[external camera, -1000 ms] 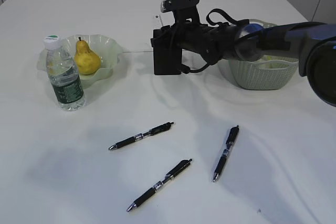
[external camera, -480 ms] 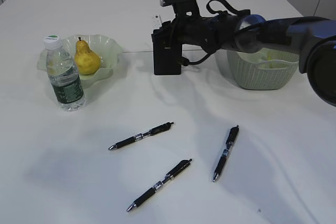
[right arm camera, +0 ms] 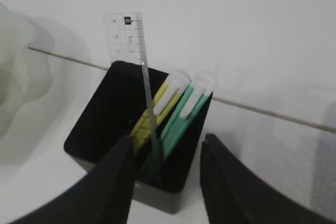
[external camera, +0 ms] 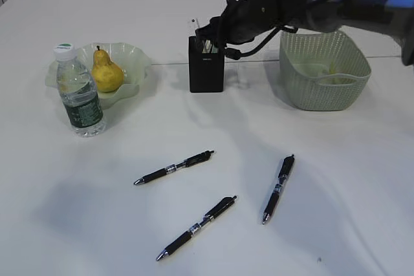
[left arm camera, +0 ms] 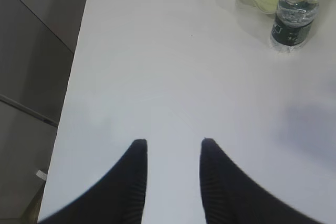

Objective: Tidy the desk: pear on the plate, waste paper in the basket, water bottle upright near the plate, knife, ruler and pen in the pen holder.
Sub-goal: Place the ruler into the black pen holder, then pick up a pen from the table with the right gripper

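Right gripper (right arm camera: 164, 142) above pen holder (external camera: 206, 73), jaws apart, empty. Ruler (right arm camera: 127, 38) upright inside, long axis vertical. Left gripper (left arm camera: 173, 148) apart over bare table (left arm camera: 157, 66).

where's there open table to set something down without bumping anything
Bare table: the front left corner, below the bottle and left of the pens; also the strip between bottle and pen holder. Crowded: among the three pens, and between holder and basket.

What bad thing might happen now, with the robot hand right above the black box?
The right gripper hovers open just over the pen holder, where the ruler sticks up; a careless move might snag the ruler or tip the holder. Three pens lie loose on the table and could roll when grabbed. The water bottle beside the plate might topple if bumped.
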